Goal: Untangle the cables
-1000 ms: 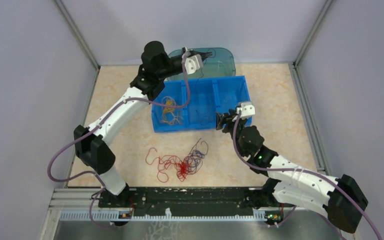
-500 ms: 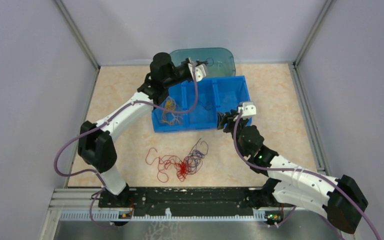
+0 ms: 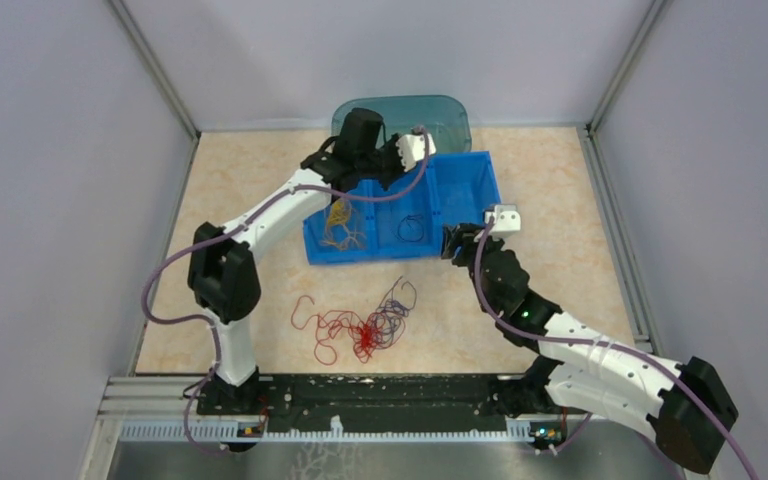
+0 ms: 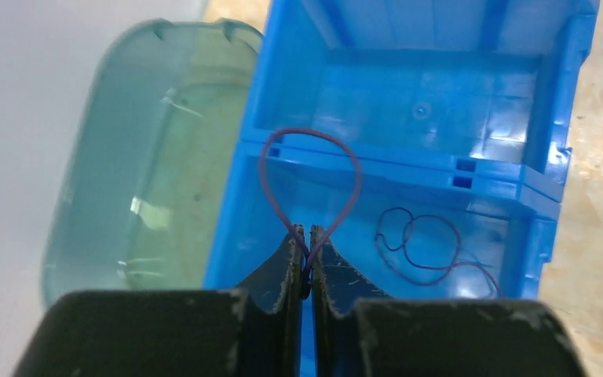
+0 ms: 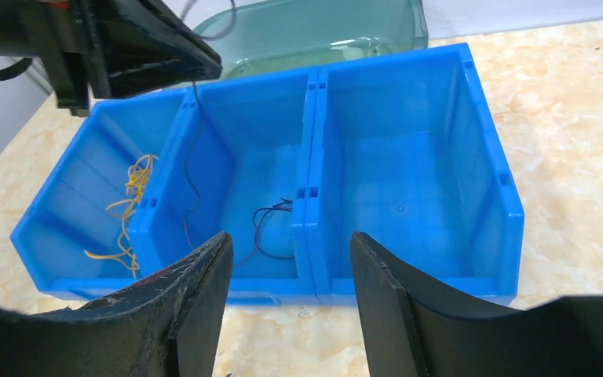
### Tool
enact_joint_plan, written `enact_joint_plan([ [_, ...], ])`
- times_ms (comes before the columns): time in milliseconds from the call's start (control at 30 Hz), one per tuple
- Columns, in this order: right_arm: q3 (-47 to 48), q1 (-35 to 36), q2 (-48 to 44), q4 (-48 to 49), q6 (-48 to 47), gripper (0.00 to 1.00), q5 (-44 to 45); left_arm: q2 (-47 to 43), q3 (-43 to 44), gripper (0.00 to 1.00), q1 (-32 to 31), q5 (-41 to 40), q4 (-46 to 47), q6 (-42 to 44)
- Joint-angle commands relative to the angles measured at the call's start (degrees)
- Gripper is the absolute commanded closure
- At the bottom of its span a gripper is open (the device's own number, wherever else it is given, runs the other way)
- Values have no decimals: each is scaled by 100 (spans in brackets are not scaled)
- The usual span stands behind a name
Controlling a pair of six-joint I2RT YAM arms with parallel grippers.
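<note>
Top external view shows most of the cables (image 3: pixel 365 330) lying tangled together on the table (image 3: pixel 560 200), near the arm bases and in front of the blue bin (image 3: pixel 465 195). They are mainly red, with some dark purple loops on the right side of the heap, and one red end curls away to the left. The bin has three compartments in one row. Yellow strands (image 3: pixel 340 225) lie in the left compartment, and a dark strand (image 3: pixel 410 228) lies coiled on the floor of the middle one. Behind the bin, at the far edge of the table, sits a translucent teal tray (image 3: pixel 440 115). The left arm reaches over the far side of the bin. In the left wrist view the left gripper (image 4: pixel 305 236) has its fingers almost together, with only a thin slit between them, and a purple strand (image 4: pixel 308 130) is pinched there. This strand rises from the fingertips as a small loop, seen against the wall between the middle and the right compartment. In the right wrist view a thin dark line hangs from this gripper down into the middle compartment, but whether it reaches the coiled strand on the floor I cannot tell. The right gripper (image 5: pixel 290 239) is just in front of the near wall of the bin, facing it, with its two fingers wide apart and nothing between them.
</note>
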Motion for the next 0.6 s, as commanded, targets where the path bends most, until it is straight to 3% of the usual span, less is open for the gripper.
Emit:
enact_joint_plan([
  [0,187,-75,-43,-135,107,43,81,688,1025,85,-53,-148,-1645,-450],
  [100,249,-95,-46,-241,134,42,34,1020,1491,75,-44,-147,-2317,-315],
  [233,339,-121,-62,-372,151,42,-8,931,1364,63,-19,-206,-2443,-281],
  [300,409,-132,-49,-469,152,42,-77,848,1291,39,-2,-311,-2418,-268],
  [333,449,-139,-41,-519,152,42,-125,817,1299,33,11,-339,-2427,-268],
  [467,645,-139,111,-833,190,40,-438,617,1406,15,34,-298,-2492,-303],
  [567,824,-137,322,-1156,309,39,-978,276,1414,9,87,-50,-2586,-342],
])
